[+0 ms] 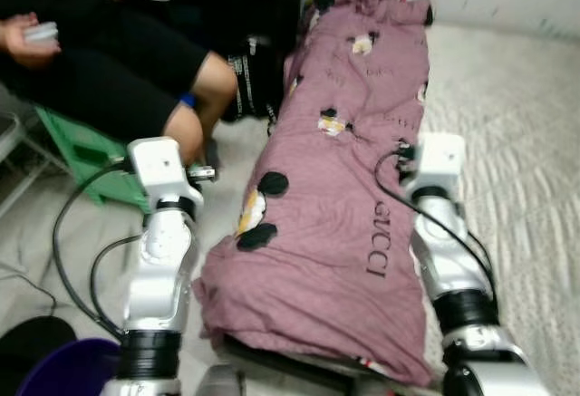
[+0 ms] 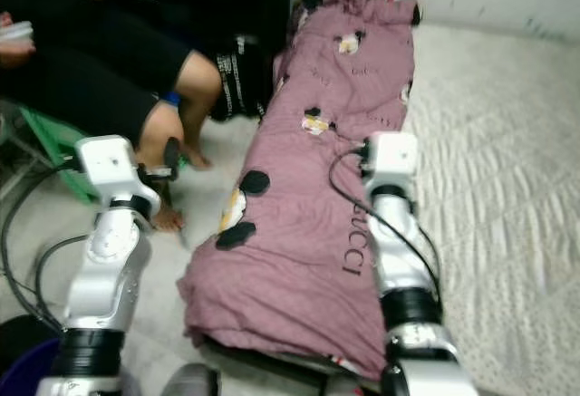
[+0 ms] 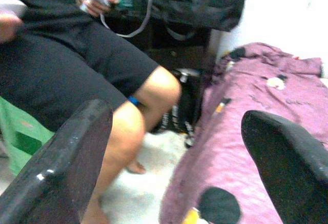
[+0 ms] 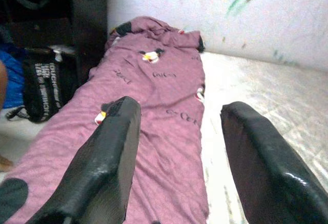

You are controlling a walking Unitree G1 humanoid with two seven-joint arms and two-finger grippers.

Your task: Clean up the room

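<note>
A long mauve blanket (image 1: 344, 188) with cartoon patches and dark lettering lies bunched lengthwise along the left edge of a white quilted mattress (image 1: 526, 142). My left gripper (image 3: 177, 116) is open and holds nothing. It hovers just off the blanket's left side, facing a seated person's bare legs. My right gripper (image 4: 182, 106) is open too, high over the blanket's right edge where it meets the mattress, pointing along the blanket towards the wall. Both silver forearms flank the blanket, the left arm (image 1: 163, 260) on one side and the right arm (image 1: 449, 251) on the other.
A person in black shorts (image 1: 109, 70) sits on a green stool (image 1: 77, 147) at the left, holding white controllers; their bare feet rest on the floor near my left arm. A black bag (image 1: 254, 79) stands beside the blanket. A purple tub (image 1: 68, 369) sits by my left elbow.
</note>
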